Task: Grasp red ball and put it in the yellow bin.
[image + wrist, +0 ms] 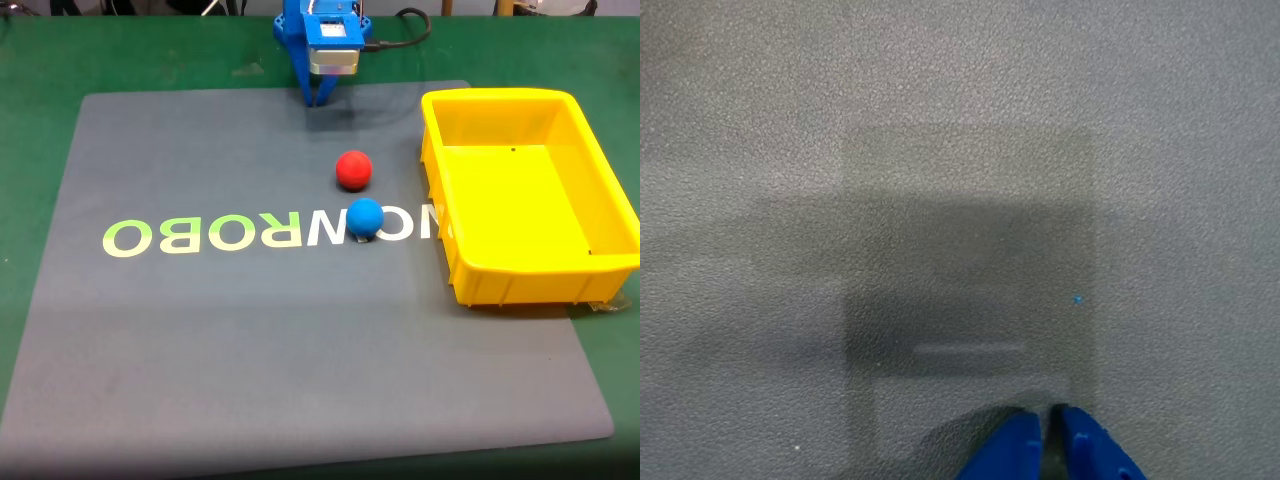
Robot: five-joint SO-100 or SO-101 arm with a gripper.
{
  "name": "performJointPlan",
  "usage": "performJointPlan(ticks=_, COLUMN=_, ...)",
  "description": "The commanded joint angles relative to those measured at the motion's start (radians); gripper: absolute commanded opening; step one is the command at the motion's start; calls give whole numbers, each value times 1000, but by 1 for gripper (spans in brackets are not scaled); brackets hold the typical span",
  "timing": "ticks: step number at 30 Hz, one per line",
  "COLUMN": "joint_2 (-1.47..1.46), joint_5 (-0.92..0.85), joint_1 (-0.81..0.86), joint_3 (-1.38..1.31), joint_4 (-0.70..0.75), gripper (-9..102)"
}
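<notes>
Sitting on the grey mat (250, 350) in the fixed view, the red ball (353, 169) is near the mat's middle, slightly toward the far edge; the blue ball (365, 217) lies just beside it on the near side, resting over the pale lettering (205, 236), a thin gap between the 2; the yellow bin (600, 170) stands at the mat's right edge, to the right of both balls and apart from them, its floor bare; the blue arm (322, 40) is at the far edge of the mat, its fingers (318, 100) pointing down at the mat, well apart from the red ball and holding nothing; in the wrist view the 2 blue fingertips (1048, 445) enter from the bottom edge, drawn together with just a thin slit between them, nothing gripped; beneath them grey textured mat with the arm's blocky shadow (970, 290); green table (40, 60) surrounds the mat; a black cable (405, 35) runs off behind the arm.
</notes>
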Motion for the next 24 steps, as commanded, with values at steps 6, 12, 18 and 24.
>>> performJointPlan(ticks=6, joint_2=14, joint_5=15, joint_1=-6, joint_3=31, joint_4=9, gripper=0)
performJointPlan(ticks=12, joint_2=3, joint_5=-17, joint_1=17, joint_3=29, joint_4=2, gripper=2)
performJointPlan(ticks=18, joint_2=-137, joint_5=-75, joint_1=80, joint_3=-115, joint_4=-81, gripper=24)
performJointPlan(ticks=24, joint_2=-408, joint_5=-66, joint_1=44, joint_3=-290, joint_4=-258, gripper=31)
